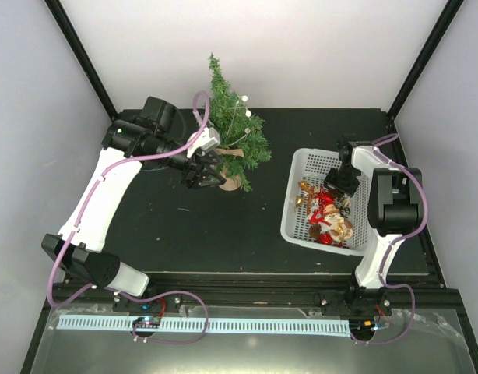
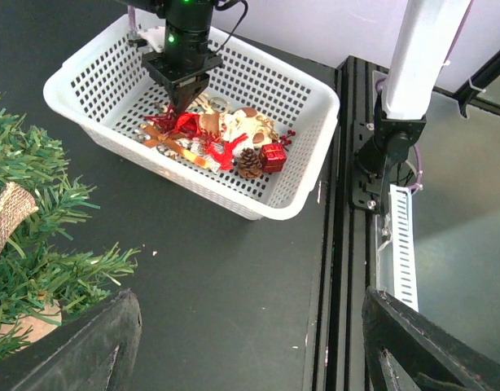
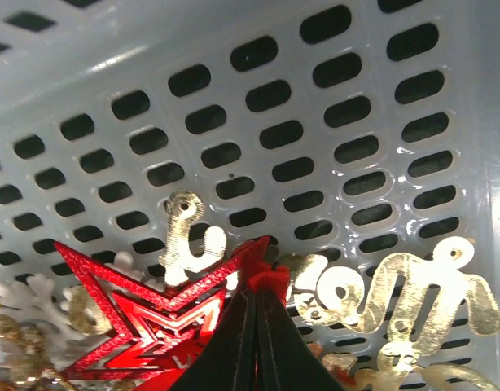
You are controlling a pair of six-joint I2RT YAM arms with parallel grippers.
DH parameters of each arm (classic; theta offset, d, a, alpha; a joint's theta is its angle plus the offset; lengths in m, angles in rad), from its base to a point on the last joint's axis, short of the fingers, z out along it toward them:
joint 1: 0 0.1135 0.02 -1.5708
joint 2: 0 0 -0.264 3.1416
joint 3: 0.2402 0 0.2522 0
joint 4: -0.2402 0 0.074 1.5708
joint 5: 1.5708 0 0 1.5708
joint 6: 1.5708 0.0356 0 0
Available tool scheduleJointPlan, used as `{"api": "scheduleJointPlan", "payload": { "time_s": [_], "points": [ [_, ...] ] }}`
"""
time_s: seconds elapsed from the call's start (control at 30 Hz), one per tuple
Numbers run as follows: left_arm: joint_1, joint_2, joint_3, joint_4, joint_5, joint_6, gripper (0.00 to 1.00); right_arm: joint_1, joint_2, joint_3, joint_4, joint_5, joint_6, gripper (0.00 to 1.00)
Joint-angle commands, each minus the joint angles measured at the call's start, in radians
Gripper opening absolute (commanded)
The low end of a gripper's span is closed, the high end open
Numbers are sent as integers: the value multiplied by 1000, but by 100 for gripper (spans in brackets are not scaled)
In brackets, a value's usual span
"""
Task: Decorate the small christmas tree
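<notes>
The small christmas tree (image 1: 235, 132) stands at the back of the black table; its green branches fill the left edge of the left wrist view (image 2: 30, 244). My left gripper (image 1: 204, 175) hangs open beside its base, empty, with both dark fingers (image 2: 95, 350) low in the wrist view. My right gripper (image 1: 338, 187) reaches down into the white basket (image 1: 301, 167), among the ornaments (image 2: 209, 138). In the right wrist view its jaws (image 3: 262, 281) are shut on a small red ornament piece, next to a red glitter star (image 3: 144, 318).
Gold cut-out ornaments (image 3: 396, 293), a pinecone (image 2: 249, 161) and a red gift box (image 2: 273, 156) lie in the basket. A burlap ribbon (image 2: 10, 216) hangs on the tree. The black frame rail (image 2: 348, 204) runs along the table's near edge.
</notes>
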Motion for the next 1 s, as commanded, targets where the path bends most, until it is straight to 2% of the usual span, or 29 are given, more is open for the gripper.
{"api": "scheduleJointPlan", "payload": {
  "time_s": [0.0,0.2,0.53,0.97],
  "points": [
    [-5,8,8,6,35,2,75,-5,-14,-25,13,-4,1,3],
    [-8,12,15,12,34,-4,75,-5,-63,-27,-5,15,-10,1],
    [-22,34,48,17,16,-15,75,-5,-252,44,-103,44,-52,1],
    [-79,76,74,55,-67,-58,75,-3,-400,-15,-124,54,-65,1]
  ]
}}
